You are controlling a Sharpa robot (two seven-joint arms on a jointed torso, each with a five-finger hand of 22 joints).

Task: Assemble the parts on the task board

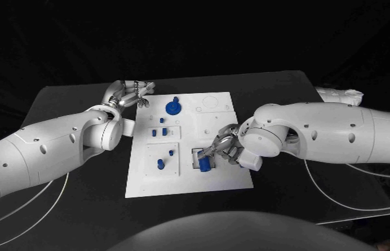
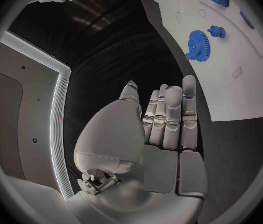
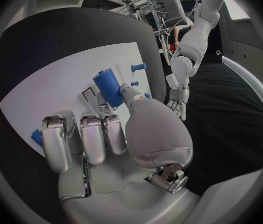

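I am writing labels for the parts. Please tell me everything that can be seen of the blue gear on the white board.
The blue gear is a round, flat wheel with fine teeth around its rim and a raised hub in the middle; it looks like plastic. It lies flat on the far part of the task board, toward the left hand. A small blue piece sits close beside it. No hand touches the gear.

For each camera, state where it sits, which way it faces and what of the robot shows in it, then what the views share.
Head view: on the robot's head, looking down at the task board; both arms enter from the sides.
Left wrist view: behind the left hand, facing the board's edge and the blue gear.
Right wrist view: behind the right hand, facing the blue block it touches.
Shared: all three show the board; the head view shows the gear and block too.
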